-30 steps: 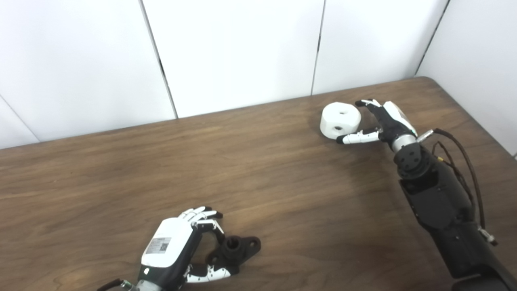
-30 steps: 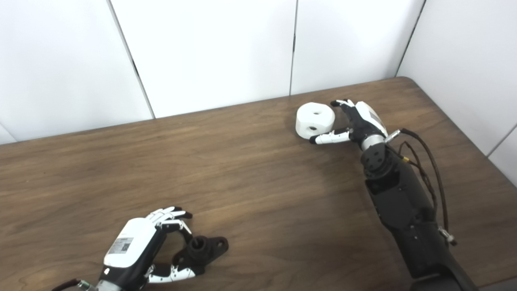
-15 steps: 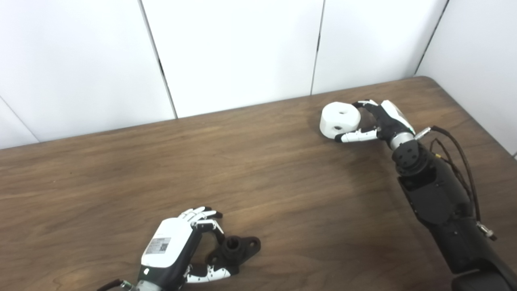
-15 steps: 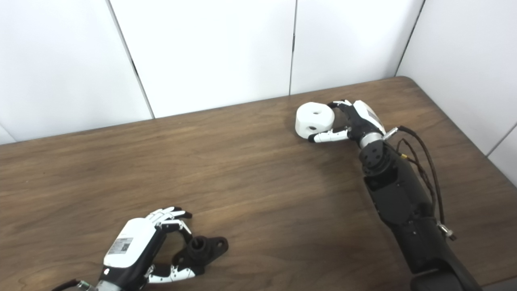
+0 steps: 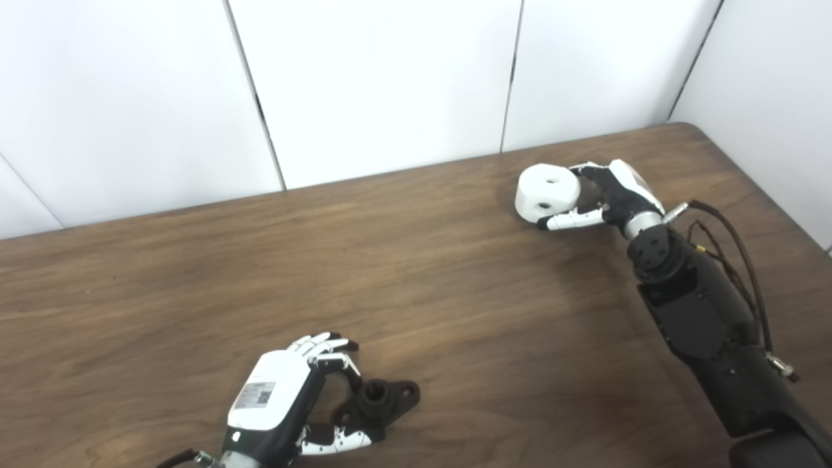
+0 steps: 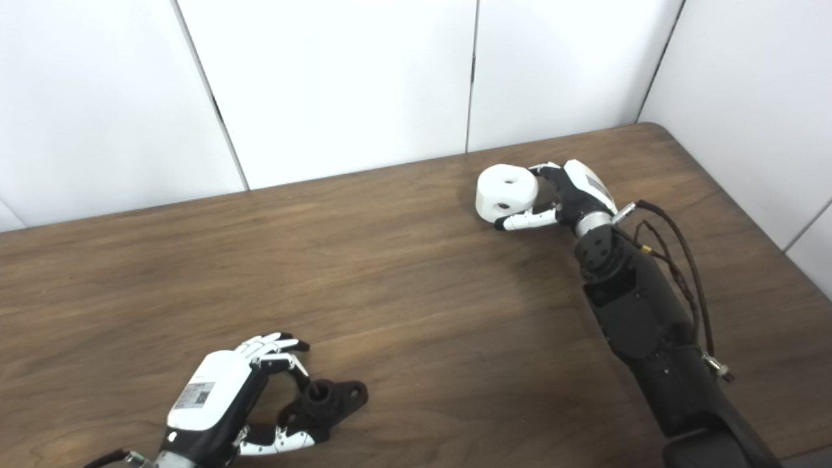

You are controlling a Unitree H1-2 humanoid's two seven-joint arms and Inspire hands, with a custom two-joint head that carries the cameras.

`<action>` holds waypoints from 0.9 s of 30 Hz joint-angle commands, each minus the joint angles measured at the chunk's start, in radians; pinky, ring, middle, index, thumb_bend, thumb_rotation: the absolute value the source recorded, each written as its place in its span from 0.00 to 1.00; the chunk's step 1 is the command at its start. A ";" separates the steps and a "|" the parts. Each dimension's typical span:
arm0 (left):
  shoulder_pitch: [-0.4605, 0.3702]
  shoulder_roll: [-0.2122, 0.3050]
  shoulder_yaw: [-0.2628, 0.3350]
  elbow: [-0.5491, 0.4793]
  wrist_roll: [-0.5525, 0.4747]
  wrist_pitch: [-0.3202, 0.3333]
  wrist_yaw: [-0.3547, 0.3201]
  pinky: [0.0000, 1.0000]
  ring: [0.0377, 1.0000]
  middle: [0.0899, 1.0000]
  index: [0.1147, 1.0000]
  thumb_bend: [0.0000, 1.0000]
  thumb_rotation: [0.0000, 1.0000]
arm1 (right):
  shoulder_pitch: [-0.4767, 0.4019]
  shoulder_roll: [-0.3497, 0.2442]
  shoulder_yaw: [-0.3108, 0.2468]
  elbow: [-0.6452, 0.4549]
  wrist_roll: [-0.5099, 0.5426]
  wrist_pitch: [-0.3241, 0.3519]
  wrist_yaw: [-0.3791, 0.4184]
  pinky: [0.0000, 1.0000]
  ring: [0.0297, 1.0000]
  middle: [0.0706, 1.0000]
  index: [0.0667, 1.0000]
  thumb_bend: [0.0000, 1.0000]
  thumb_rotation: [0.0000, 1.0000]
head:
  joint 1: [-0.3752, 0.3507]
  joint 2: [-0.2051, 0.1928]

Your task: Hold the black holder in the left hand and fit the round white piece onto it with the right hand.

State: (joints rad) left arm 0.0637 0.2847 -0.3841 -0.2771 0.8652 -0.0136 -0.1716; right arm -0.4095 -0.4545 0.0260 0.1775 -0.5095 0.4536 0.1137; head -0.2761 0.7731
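Nearest to me, my left hand [image 5: 279, 400] rests low on the wooden table [image 5: 195, 273], back turned up with its label showing. Its fingers [image 5: 322, 343] curl over the far-left side of the black holder [image 5: 380, 402] and my thumb [image 5: 338, 442] lies along the holder's near edge, so the holder sits in the crook between them. Whether they press on it firmly I cannot tell; the holder lies flat on the table, its round socket up and a flange with a hole sticking out beyond my fingertips to the right.

Well apart from that, across the bare wood toward the far right, my right hand [image 5: 617, 195] reaches out at the end of its dark forearm [image 5: 702, 318], cables looping beside the wrist. The round white piece [image 5: 548, 193] sits just past my palm, between the fingers and thumb: my fingers [image 5: 585, 169] wrap its far side and my thumb [image 5: 572, 221] lies against its near lower edge, closed around it. The piece looks tilted, its centre hole facing up and a small side hole facing me.

Beyond my fingertips stands the white panelled wall [image 5: 390, 84].
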 commanded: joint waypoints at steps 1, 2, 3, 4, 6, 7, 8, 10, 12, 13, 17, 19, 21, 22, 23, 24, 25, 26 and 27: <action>0.037 0.020 -0.002 0.035 0.030 0.057 -0.062 0.87 0.87 0.79 0.42 0.52 0.06 | -0.055 -0.023 -0.002 -0.020 -0.005 -0.037 -0.035 0.91 1.00 0.93 0.75 0.77 0.29 | 0.003 0.000; 0.038 0.019 -0.003 0.036 0.031 0.056 -0.061 0.87 0.87 0.78 0.42 0.52 0.06 | -0.054 -0.022 -0.002 -0.019 -0.003 -0.038 -0.036 0.91 1.00 0.93 0.75 0.77 0.29 | 0.004 0.001; 0.040 0.018 -0.004 0.036 0.032 0.056 -0.061 0.87 0.87 0.78 0.42 0.52 0.06 | -0.054 -0.021 -0.001 -0.018 -0.003 -0.040 -0.038 0.91 1.00 0.93 0.75 0.77 0.29 | 0.004 0.001; 0.041 0.016 -0.005 0.035 0.032 0.057 -0.061 0.87 0.87 0.78 0.42 0.52 0.06 | -0.053 -0.020 -0.001 -0.017 -0.001 -0.043 -0.040 0.91 1.00 0.93 0.75 0.77 0.29 | 0.005 0.002; 0.042 0.014 -0.006 0.035 0.031 0.056 -0.061 0.87 0.87 0.78 0.42 0.52 0.06 | -0.052 -0.018 -0.001 -0.015 0.001 -0.048 -0.043 0.91 1.00 0.93 0.74 0.77 0.28 | 0.006 0.003; 0.042 0.014 -0.006 0.035 0.033 0.055 -0.060 0.87 0.87 0.78 0.42 0.52 0.06 | -0.052 -0.018 -0.001 -0.014 0.003 -0.051 -0.044 0.91 1.00 0.93 0.74 0.77 0.28 | 0.006 0.002; 0.042 0.014 -0.007 0.034 0.034 0.055 -0.061 0.87 0.87 0.78 0.42 0.52 0.06 | -0.052 -0.019 0.002 -0.015 0.001 -0.049 -0.042 0.91 1.00 0.93 0.74 0.77 0.28 | 0.007 0.004; 0.042 0.014 -0.007 0.034 0.037 0.055 -0.062 0.87 0.87 0.78 0.42 0.52 0.06 | -0.052 -0.022 0.006 -0.017 -0.003 -0.046 -0.041 0.90 1.00 0.93 0.74 0.76 0.28 | 0.007 0.004; 0.042 0.014 -0.009 0.034 0.042 0.055 -0.063 0.87 0.87 0.78 0.42 0.52 0.06 | -0.051 -0.021 0.006 -0.018 -0.002 -0.045 -0.043 0.91 1.00 0.92 0.74 0.76 0.28 | 0.008 0.004; 0.041 0.014 -0.010 0.034 0.045 0.055 -0.063 0.87 0.87 0.78 0.42 0.52 0.06 | -0.052 -0.021 0.006 -0.018 -0.002 -0.043 -0.043 0.91 1.00 0.92 0.74 0.76 0.28 | 0.008 0.004; 0.042 0.013 -0.011 0.030 0.047 0.061 -0.072 0.87 0.87 0.78 0.42 0.52 0.06 | -0.052 -0.020 0.006 -0.019 -0.003 -0.044 -0.048 0.90 0.99 0.92 0.73 0.76 0.27 | 0.008 0.004; 0.042 0.013 -0.011 0.029 0.046 0.062 -0.072 0.87 0.87 0.78 0.42 0.52 0.06 | -0.052 -0.021 0.007 -0.021 -0.004 -0.045 -0.049 0.90 0.99 0.92 0.72 0.76 0.27 | 0.010 0.005; 0.043 0.013 -0.011 0.031 0.044 0.061 -0.070 0.87 0.87 0.78 0.42 0.52 0.06 | -0.054 -0.022 0.007 -0.020 -0.003 -0.047 -0.050 0.90 0.99 0.92 0.72 0.76 0.27 | 0.010 0.005; 0.043 0.012 -0.012 0.031 0.043 0.061 -0.070 0.87 0.87 0.78 0.42 0.52 0.06 | -0.055 -0.022 0.007 -0.020 -0.002 -0.048 -0.052 0.90 0.99 0.92 0.72 0.76 0.27 | 0.010 0.005; 0.044 0.012 -0.012 0.031 0.044 0.062 -0.071 0.87 0.87 0.78 0.42 0.52 0.06 | -0.056 -0.021 0.006 -0.021 -0.001 -0.046 -0.053 0.90 0.99 0.91 0.72 0.76 0.27 | 0.010 0.005; 0.044 0.011 -0.012 0.031 0.044 0.061 -0.070 0.87 0.87 0.78 0.42 0.52 0.06 | -0.057 -0.020 0.005 -0.023 0.000 -0.043 -0.054 0.90 0.99 0.91 0.72 0.76 0.26 | 0.010 0.005; 0.045 0.011 -0.013 0.031 0.044 0.060 -0.069 0.87 0.87 0.78 0.42 0.52 0.06 | -0.058 -0.018 0.004 -0.026 0.000 -0.039 -0.054 0.90 0.98 0.91 0.72 0.76 0.26 | 0.013 0.007; 0.046 0.010 -0.013 0.031 0.043 0.060 -0.069 0.87 0.87 0.78 0.42 0.52 0.05 | -0.058 -0.017 0.003 -0.028 0.002 -0.035 -0.055 0.89 0.98 0.91 0.72 0.76 0.26 | 0.013 0.007; 0.047 0.010 -0.014 0.030 0.043 0.061 -0.069 0.87 0.87 0.78 0.42 0.52 0.05 | -0.059 -0.016 0.003 -0.030 0.003 -0.034 -0.056 0.89 0.97 0.91 0.72 0.76 0.26 | 0.013 0.007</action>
State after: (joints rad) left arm 0.0718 0.2766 -0.3883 -0.2832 0.8801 -0.0070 -0.1728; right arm -0.4124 -0.4539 0.0394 0.1804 -0.5047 0.4369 0.0805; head -0.2638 0.7793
